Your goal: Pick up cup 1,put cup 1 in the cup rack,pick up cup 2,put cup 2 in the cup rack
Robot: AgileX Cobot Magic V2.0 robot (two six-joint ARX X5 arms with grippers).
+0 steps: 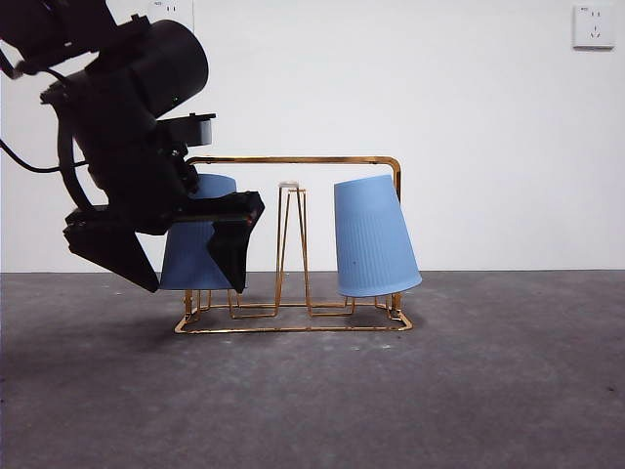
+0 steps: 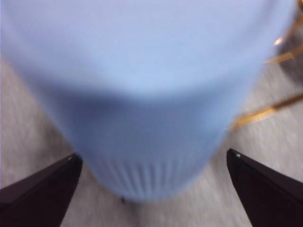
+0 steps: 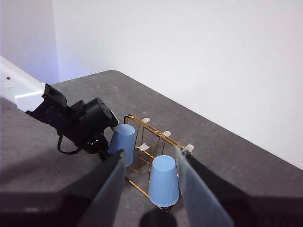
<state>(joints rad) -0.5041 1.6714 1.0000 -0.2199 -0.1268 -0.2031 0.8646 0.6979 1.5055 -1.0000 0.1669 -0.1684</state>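
On the gold wire cup rack (image 1: pixel 293 244), we see two ribbed blue plastic cups upside down.
Our left gripper (image 1: pixel 186 254) has its black jaws spread wide around the left cup (image 1: pixel 200 244), apparently not touching it. The right cup (image 1: pixel 374 237) leans tilted by the arched frame. Our right gripper (image 3: pixel 149 189) hangs partly closed, high above.
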